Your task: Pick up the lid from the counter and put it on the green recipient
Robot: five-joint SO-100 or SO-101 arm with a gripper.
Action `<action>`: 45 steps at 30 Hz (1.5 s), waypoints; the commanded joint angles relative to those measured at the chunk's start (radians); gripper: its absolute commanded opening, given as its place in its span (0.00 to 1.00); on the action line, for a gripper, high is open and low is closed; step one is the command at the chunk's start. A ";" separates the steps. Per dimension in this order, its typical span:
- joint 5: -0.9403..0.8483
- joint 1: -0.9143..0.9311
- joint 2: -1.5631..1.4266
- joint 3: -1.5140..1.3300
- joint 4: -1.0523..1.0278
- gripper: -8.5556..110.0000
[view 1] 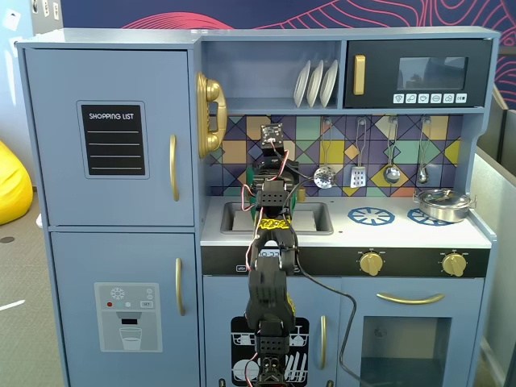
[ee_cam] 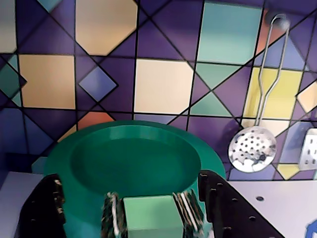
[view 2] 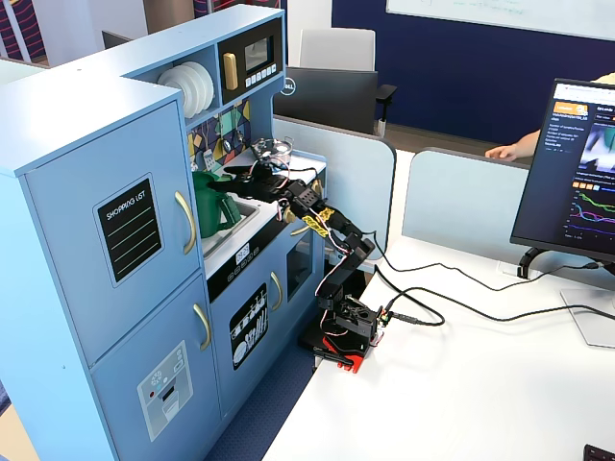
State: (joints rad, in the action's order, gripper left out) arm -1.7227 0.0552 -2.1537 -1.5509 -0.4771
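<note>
In the wrist view my gripper [ee_cam: 151, 218] is shut on the light-green handle tab [ee_cam: 152, 213] of the round green lid [ee_cam: 133, 158]. The lid lies flat in front of the jaws and hides whatever is under it. In a fixed view from the side, my gripper [view 2: 235, 180] holds the lid [view 2: 206, 181] at the top of the tall dark-green pot [view 2: 215, 213], which stands in the sink. I cannot tell whether the lid rests on the rim. In a fixed view from the front, my arm [view 1: 272, 201] covers the pot and lid almost completely.
A shiny steel pot [view 1: 442, 203] sits on the right burner, beside a blue burner ring [view 1: 371, 215]. Utensils hang on the tiled back wall, with a skimmer [ee_cam: 251, 148] close on the right. The sink [view 1: 313, 218] lies beneath my arm.
</note>
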 commanded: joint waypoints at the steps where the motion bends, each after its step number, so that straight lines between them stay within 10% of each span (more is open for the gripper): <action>1: -0.009 0.011 -0.249 -0.080 -0.123 0.32; 20: 0.215 -0.035 -0.992 -1.304 -0.525 0.07; 45: 0.212 -0.098 -1.023 -1.445 -1.055 0.13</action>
State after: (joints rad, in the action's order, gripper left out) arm -1.5263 -0.0353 -3.1845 -2.9974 -1.3484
